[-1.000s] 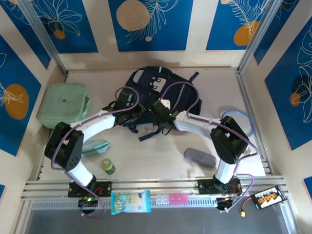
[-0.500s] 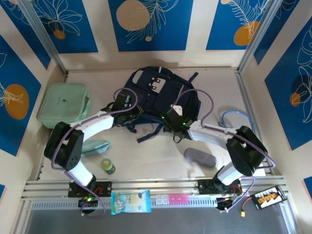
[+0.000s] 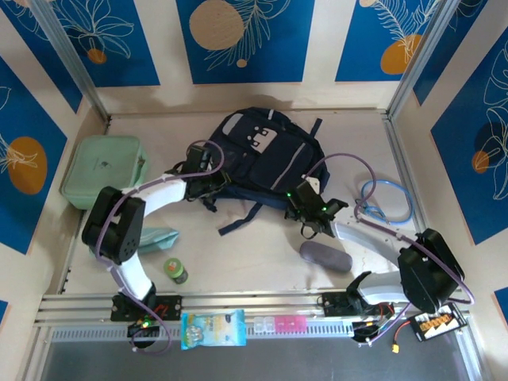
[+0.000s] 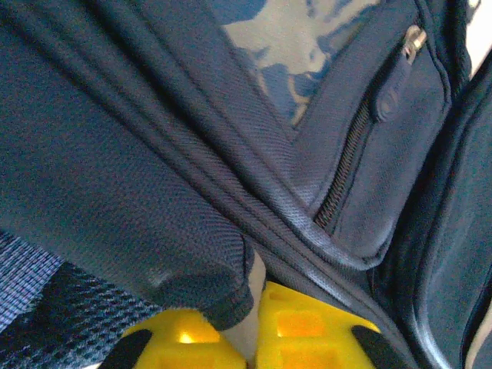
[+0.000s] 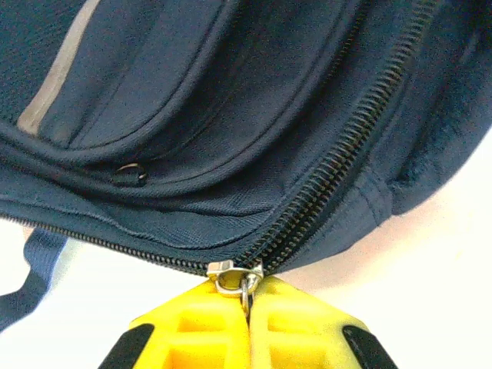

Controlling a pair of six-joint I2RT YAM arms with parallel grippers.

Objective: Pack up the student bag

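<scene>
From the top camera I saw the bag [image 3: 266,155] lying flat at the far middle of the table [image 3: 262,254], front panel up, a loose strap trailing toward the arms. The left gripper [image 3: 208,184] sat at the bag's near-left edge and the right gripper [image 3: 295,198] at its near-right edge. From that height I could not read either set of jaws. The same view gave me the mint case [image 3: 103,171] well off to the left and a grey pouch [image 3: 324,256] near the right arm.

The right wrist camera supplied the detail. The right gripper [image 5: 247,296] had its yellow fingers [image 5: 192,330] pressed together on the metal zip pull [image 5: 234,273], at the point where the closed zip teeth parted into two open rows.

The left wrist camera looked along the bag's [image 4: 154,154] folds to a small zipped pocket [image 4: 369,177]. The left gripper [image 4: 250,307] had its fingers nearly together, with a narrow pale gap between them. A rolled fabric hem [image 4: 207,288] sat right at that gap, but I could not tell whether it was pinched.
</scene>
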